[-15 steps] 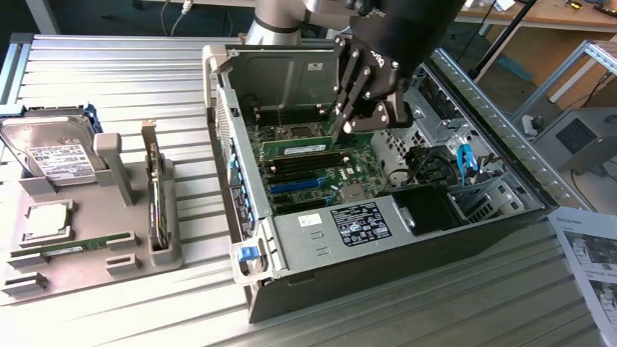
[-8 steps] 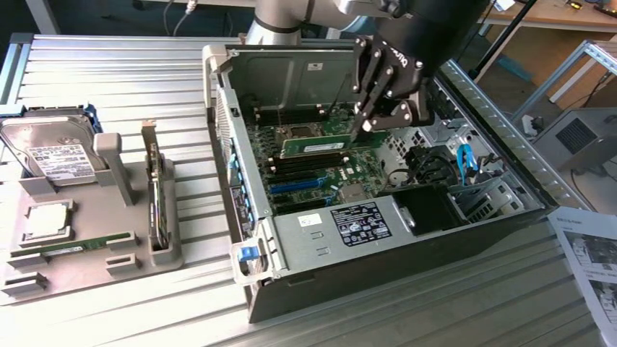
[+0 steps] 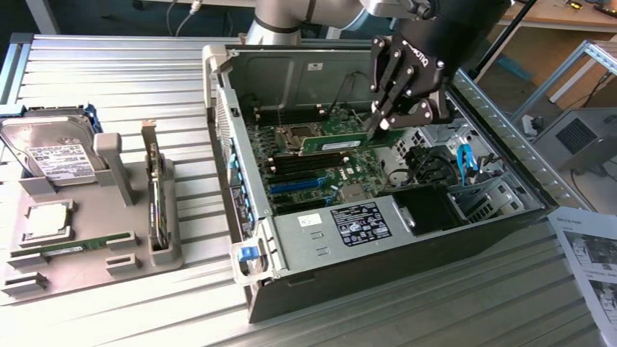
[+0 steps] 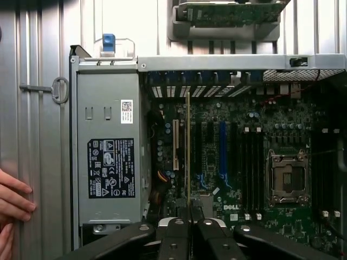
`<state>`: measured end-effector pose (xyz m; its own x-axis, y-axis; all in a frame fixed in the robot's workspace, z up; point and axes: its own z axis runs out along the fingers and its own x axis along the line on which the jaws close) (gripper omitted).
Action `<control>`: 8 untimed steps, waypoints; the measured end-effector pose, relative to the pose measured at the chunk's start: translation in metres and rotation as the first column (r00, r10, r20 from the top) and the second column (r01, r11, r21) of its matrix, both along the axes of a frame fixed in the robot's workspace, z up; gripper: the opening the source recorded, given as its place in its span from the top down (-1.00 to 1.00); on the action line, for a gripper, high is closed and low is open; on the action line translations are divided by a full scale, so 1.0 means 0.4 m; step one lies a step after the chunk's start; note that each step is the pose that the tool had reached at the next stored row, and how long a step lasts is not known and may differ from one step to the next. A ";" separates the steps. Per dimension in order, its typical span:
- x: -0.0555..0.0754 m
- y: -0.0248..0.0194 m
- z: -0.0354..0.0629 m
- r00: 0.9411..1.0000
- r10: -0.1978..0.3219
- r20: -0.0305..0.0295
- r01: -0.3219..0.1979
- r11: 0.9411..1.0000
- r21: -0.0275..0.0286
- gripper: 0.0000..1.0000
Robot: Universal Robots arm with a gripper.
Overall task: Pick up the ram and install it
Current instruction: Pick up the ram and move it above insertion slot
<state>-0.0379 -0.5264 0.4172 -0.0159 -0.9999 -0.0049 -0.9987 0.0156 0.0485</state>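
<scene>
My gripper is shut on the ram, a long green stick held partway along inside the open computer case. It hangs level just above the motherboard, over the expansion slots and off to the side of the processor socket. In the wrist view the ram appears edge-on as a thin line running out from between the black fingers, above the board's expansion slots. The gripper pinches it partway along. The memory slots lie off to the side of the stick.
A grey tray at the exterior view's left holds the twin green stick, a square silver processor, a hard drive and an upright card. A person's hand rests beside the case. Paper lies at the right.
</scene>
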 end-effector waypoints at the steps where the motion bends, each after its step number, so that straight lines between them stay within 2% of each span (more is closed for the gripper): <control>1: 0.002 0.000 0.000 1.000 0.000 0.000 0.000 1.000 0.000 0.76; 5: 0.006 0.000 0.000 1.000 0.000 0.000 0.000 1.000 0.000 0.76; 8: 0.022 0.000 0.000 1.000 0.000 0.000 0.000 1.000 0.000 0.76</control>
